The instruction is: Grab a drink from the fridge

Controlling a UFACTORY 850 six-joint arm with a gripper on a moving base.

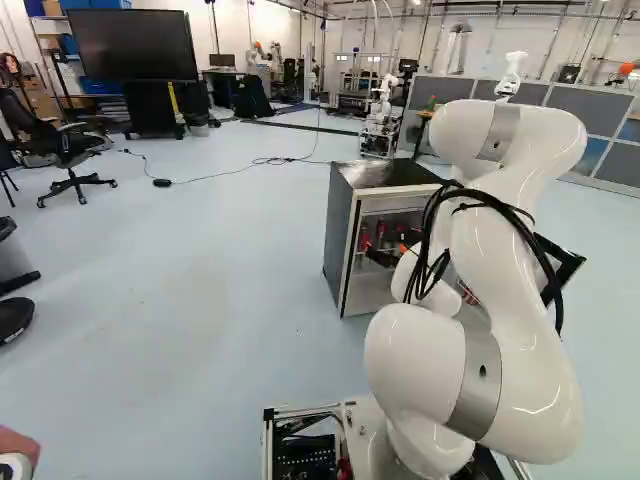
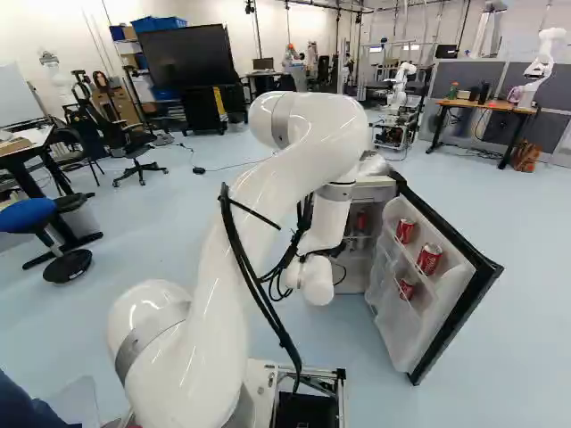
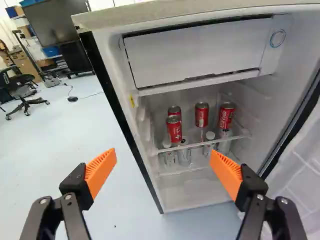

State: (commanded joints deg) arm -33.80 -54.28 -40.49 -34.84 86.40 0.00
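gripper [image 1: 392,250] in front of the open fridge [image 1: 340,240]. fingers standing wide apart, orange pads [image 3: 101,172] facing across the gap. 4 red cans [image 3: 201,115] upright on the upper shelf [image 3: 192,146], ahead of the gripper, 2 of them close together, 1 nearer than the other. clear bottles [image 3: 184,156] stand below that shelf. 3 further cans [image 2: 429,259] in the racks of the swung-out door [image 2: 480,272], at the right of the right base view. white compartment flap [image 3: 200,52] above the shelf cans, closed.

Bright, even light, small glossy highlights on the arm [image 1: 500,260]
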